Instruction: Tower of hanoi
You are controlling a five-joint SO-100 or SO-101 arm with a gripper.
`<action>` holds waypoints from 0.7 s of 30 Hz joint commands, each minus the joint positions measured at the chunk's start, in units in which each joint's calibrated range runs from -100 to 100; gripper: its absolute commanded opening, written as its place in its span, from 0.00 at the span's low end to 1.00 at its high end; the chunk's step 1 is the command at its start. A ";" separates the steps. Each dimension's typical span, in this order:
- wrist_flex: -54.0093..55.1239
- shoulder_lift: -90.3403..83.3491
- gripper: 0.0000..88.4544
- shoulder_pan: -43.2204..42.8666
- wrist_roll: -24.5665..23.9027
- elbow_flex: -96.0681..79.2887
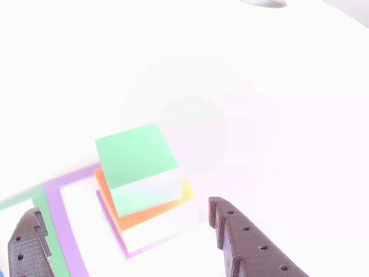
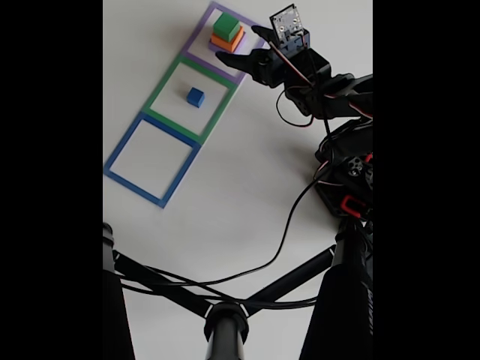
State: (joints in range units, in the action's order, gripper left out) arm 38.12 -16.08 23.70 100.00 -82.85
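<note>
A stack of three blocks stands inside the purple tape square (image 2: 196,36): a green block (image 1: 137,154) (image 2: 226,26) on top, an orange-yellow one (image 1: 124,214) (image 2: 229,42) under it, and a purple one (image 1: 115,235) (image 2: 216,47) at the bottom. The small blue cube (image 2: 196,97) sits alone in the green tape square (image 2: 161,94). My gripper (image 1: 124,208) (image 2: 240,46) is open just short of the stack. One finger (image 1: 26,248) is to its left in the other view and the other finger (image 1: 248,245) to its right, and nothing is held.
The blue tape square (image 2: 120,154) holds nothing. The arm's body and cables (image 2: 341,142) are at the right of the fixed view. A black stand (image 2: 225,322) with bars crosses the bottom there. The other view is strongly overexposed.
</note>
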 commanded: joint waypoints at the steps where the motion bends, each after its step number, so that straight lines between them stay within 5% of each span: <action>1: 3.90 3.04 0.37 -1.07 0.00 4.04; 21: 8.52 14.27 0.37 -1.84 0.00 12.49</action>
State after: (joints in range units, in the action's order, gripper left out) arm 44.78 -1.90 22.39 100.00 -72.76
